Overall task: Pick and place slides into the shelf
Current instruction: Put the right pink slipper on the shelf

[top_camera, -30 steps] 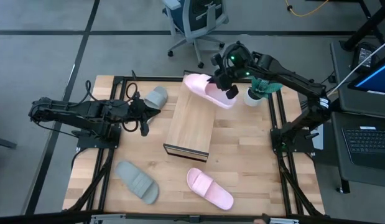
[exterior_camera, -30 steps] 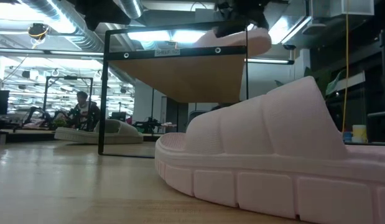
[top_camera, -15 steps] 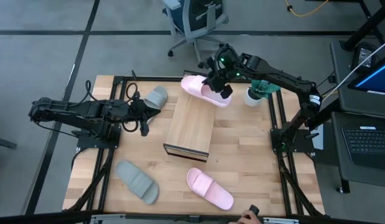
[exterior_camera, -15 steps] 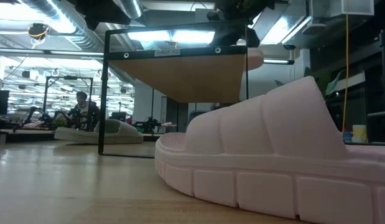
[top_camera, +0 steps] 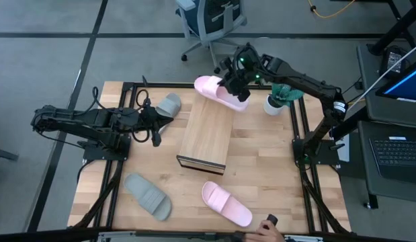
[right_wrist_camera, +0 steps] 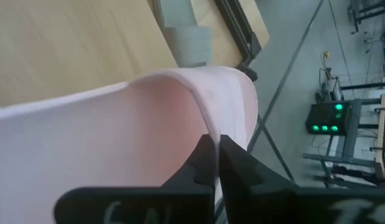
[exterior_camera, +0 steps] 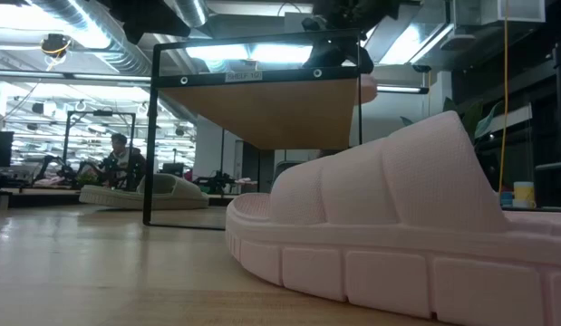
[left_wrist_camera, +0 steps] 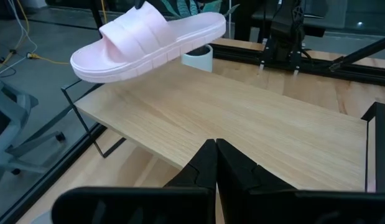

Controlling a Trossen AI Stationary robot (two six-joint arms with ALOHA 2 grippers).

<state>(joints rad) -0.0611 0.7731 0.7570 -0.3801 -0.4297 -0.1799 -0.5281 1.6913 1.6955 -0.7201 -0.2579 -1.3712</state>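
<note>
Lowering gently is your best move: your right gripper (top_camera: 233,82) is clamped on the pink slide (top_camera: 221,93), which hangs over the shelf (top_camera: 206,133) at its 12 o'clock end. Set it flat before releasing. The slide is pale, ribbed foam with a wide strap. Your left gripper (top_camera: 156,124), closed and empty, waits at 9 o'clock.

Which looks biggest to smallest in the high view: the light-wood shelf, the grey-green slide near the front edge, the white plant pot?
1. The light-wood plank shelf, clearly largest.
2. The grey-green foam slide near the table's front edge.
3. The small white plant pot, smallest.
</note>
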